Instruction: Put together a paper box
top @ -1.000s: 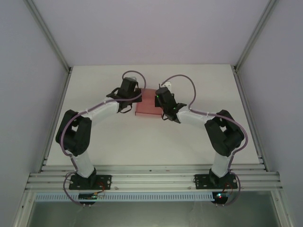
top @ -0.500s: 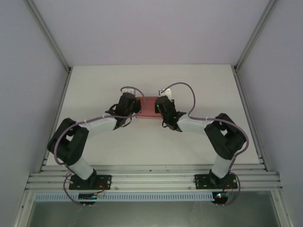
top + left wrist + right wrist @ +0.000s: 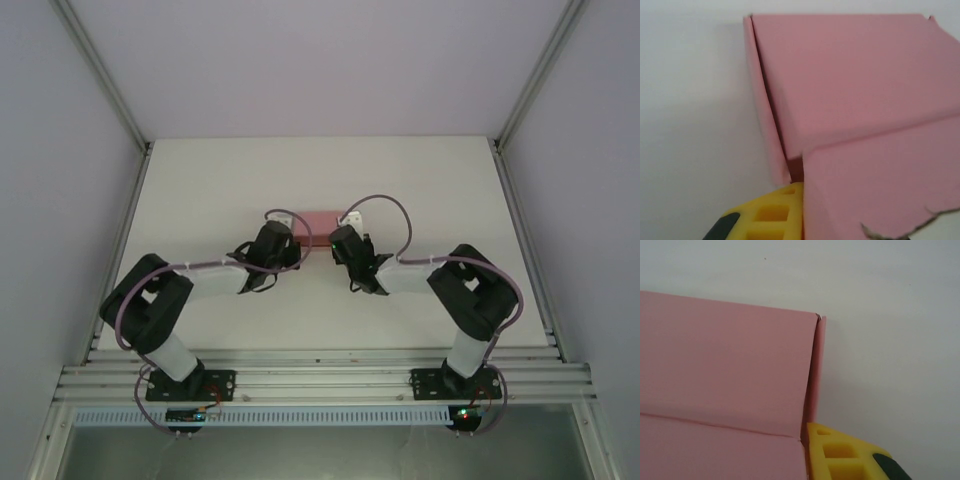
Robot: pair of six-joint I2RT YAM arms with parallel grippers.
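Top view: the white counter (image 3: 200, 190) takes up the middle of the frame, walled by pale panels. The left arm (image 3: 205, 272) and right arm (image 3: 420, 275) bend inward from the lower corners and meet just above centre. Between them lies the paper box (image 3: 315, 222), a pink card piece (only the ends of its near edge are covered by the two wrists).

The left end effector (image 3: 290, 232) is at the box's left end and the right end effector (image 3: 336, 230) at its right end.

Left wrist view: the box (image 3: 850, 85) fills the upper right. A creased panel lies against one yellow finger (image 3: 772, 215) at the bottom edge.

Right wrist view: the box (image 3: 725, 365) fills the left, with a side flap touching a yellow finger (image 3: 837, 455) at lower right.

With only one finger of each end effector visible, whether either clamps the card or stands apart cannot be told.
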